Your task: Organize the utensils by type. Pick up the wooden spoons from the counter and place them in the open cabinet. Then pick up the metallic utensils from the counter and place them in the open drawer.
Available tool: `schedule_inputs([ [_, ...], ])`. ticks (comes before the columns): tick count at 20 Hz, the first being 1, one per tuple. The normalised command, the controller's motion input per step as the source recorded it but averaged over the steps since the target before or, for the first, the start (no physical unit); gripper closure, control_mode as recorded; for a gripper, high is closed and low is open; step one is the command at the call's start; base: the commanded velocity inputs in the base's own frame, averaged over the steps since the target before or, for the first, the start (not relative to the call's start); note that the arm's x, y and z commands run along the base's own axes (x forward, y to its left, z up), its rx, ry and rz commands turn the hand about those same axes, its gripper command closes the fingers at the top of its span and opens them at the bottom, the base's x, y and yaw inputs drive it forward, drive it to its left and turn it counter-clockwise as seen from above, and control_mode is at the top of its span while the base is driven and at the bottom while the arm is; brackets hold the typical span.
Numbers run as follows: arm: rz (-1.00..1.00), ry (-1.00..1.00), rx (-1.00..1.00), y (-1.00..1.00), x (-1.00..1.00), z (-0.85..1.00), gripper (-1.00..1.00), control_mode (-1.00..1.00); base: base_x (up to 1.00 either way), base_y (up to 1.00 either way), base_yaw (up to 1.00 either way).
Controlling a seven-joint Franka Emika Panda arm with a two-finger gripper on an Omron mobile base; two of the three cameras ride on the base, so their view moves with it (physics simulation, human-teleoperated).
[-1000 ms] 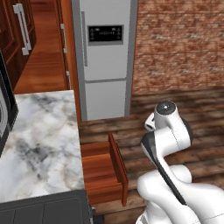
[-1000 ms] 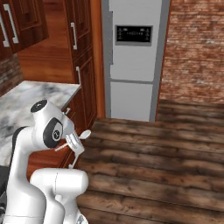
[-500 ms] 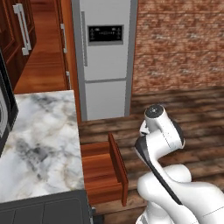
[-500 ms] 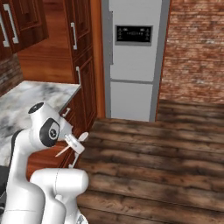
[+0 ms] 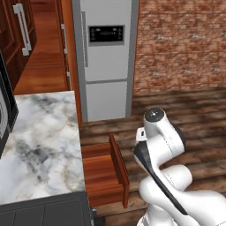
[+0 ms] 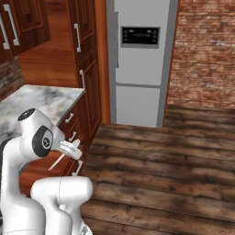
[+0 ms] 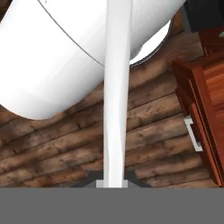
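Observation:
My gripper (image 7: pixel 112 181) is shut on a slim pale metallic utensil (image 7: pixel 116 100), whose long shaft runs straight up from between the fingertips in the hand view. In the right base view the gripper (image 6: pixel 73 148) hangs low beside the arm's body, and the utensil (image 6: pixel 57 162) slants out of it down to the left. The open drawer (image 5: pixel 102 171) juts from the reddish-brown base under the marble counter (image 5: pixel 39 145), just left of the arm. Its front and handle (image 7: pixel 192 133) lie right of the utensil, over the plank floor.
A steel fridge (image 5: pixel 106 57) stands at the back, with a brick wall (image 5: pixel 181 44) to its right. Dark wood cabinets (image 6: pixel 85 55) rise left of the fridge. A black appliance top (image 5: pixel 44 214) borders the counter's near end. Plank floor (image 6: pixel 160 165) lies open on the right.
The arm has swung left and lower, toward the open drawer, with the pale utensil still in the shut gripper. The base and the room have not shifted.

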Motion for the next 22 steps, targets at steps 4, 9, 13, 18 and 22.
schedule_inputs([
  [4, 0.2, -0.21, 0.16, 0.39, -0.22, -0.17, 1.0, -1.0, 0.0, 0.0, 0.0],
  [9, 0.22, -0.05, 0.16, 0.47, 0.0, -0.04, 1.0, -1.0, 0.0, 0.0, 0.0],
  [13, 0.23, 0.0, 0.12, 0.53, 0.0, -0.18, 1.0, -1.0, 0.0, 0.0, 0.0],
  [18, 0.22, 0.01, 0.05, 0.49, 0.04, -0.23, 1.0, -1.0, 0.0, 0.0, 0.0],
  [22, 0.16, 0.11, 0.0, 0.37, 0.24, -0.13, 1.0, -1.0, 0.0, 0.0, 0.0],
])
